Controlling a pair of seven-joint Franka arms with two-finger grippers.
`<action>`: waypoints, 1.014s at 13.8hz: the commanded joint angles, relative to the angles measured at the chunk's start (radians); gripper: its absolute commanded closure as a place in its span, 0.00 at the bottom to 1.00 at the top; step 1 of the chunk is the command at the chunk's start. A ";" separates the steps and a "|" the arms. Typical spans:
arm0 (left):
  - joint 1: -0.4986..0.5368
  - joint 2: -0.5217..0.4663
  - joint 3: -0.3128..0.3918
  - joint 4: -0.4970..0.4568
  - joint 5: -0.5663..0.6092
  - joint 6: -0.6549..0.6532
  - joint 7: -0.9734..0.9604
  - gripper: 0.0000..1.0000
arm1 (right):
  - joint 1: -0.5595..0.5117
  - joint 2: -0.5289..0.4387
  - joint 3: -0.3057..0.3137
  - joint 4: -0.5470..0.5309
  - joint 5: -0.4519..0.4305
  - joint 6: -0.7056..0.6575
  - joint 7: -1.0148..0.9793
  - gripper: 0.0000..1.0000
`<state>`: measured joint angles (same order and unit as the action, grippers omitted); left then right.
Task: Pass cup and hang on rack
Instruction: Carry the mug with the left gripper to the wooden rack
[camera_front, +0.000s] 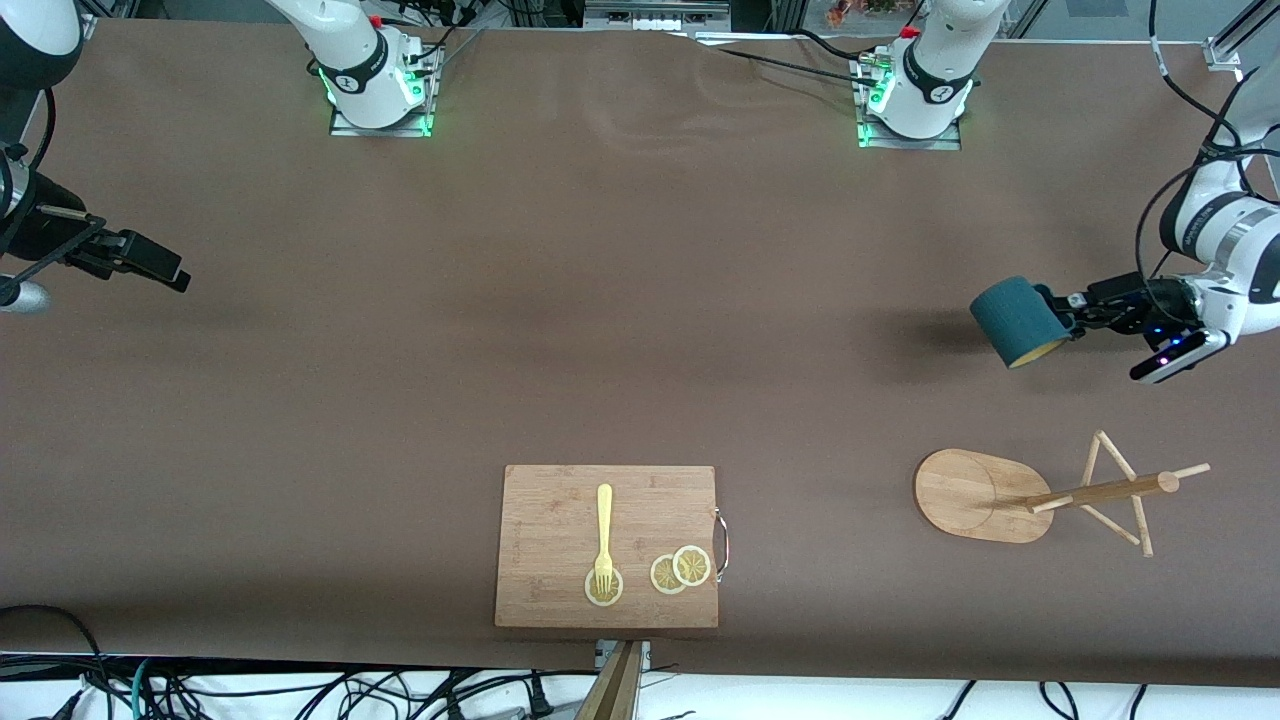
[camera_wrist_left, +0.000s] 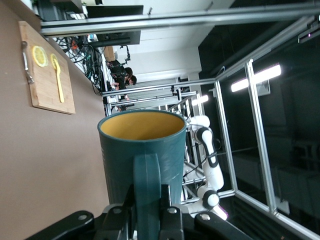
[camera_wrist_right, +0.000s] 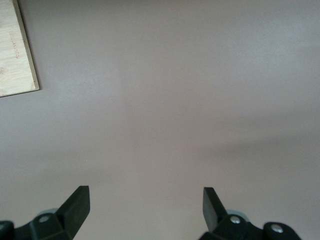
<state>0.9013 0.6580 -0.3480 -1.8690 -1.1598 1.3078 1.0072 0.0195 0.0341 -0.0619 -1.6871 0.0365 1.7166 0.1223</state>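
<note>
My left jaws clamp the cup by its handle, over the tabletop; the rack stands upright nearby; my right jaws wait wide.

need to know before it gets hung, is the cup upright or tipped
Tipped: the cup lies sideways in the air, its yellowish mouth facing the bottom edge of the front picture, held by its handle in the shut left pincer, above the bare table.

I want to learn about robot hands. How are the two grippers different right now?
The left gripper is shut on the cup by its handle, holding it tipped sideways in the air; the right gripper is open and holds nothing. The left gripper is over the left arm's end of the table, near the rack; the right gripper waits over the right arm's end. Both have two dark fingers.
</note>
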 joint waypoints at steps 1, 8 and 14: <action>0.001 0.055 -0.011 0.077 -0.047 -0.028 -0.111 1.00 | 0.010 0.006 -0.009 0.017 0.000 -0.005 0.005 0.00; -0.025 0.089 -0.011 0.119 -0.147 0.011 -0.301 1.00 | 0.010 0.006 -0.009 0.017 0.002 -0.005 0.005 0.00; -0.047 0.117 -0.008 0.175 -0.166 0.053 -0.358 1.00 | 0.010 0.006 -0.009 0.017 0.002 -0.005 0.005 0.00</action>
<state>0.8625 0.7488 -0.3559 -1.7325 -1.2999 1.3585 0.6875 0.0195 0.0342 -0.0619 -1.6871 0.0365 1.7166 0.1223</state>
